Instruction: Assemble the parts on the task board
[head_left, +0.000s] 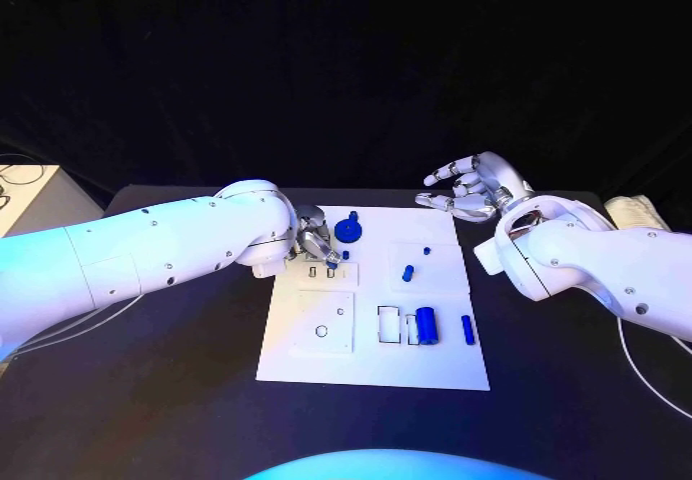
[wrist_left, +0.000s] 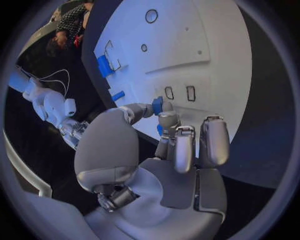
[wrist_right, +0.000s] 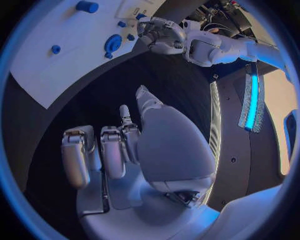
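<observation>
— While the left hand (head_left: 315, 250) pinches a small blue part (wrist_left: 157, 105) over the task board (head_left: 433, 370), how much is done?
— Little, I'd judge: several loose parts (head_left: 427, 325) lie unplaced. Right hand (head_left: 469, 190) hovers empty, fingers apart.

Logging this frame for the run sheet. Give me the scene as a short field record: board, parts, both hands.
board: white rectangular task board in the middle of the black table
left hand: left hand over the board's far left part, pinching a small blue part between its fingertips, above two small rectangular slots
right hand: right hand raised beyond the board's far right corner, fingers spread, holding nothing
loose parts: round blue disc part at the far edge; blue cylinder and slim blue bar on the near right; small blue peg mid-board
</observation>
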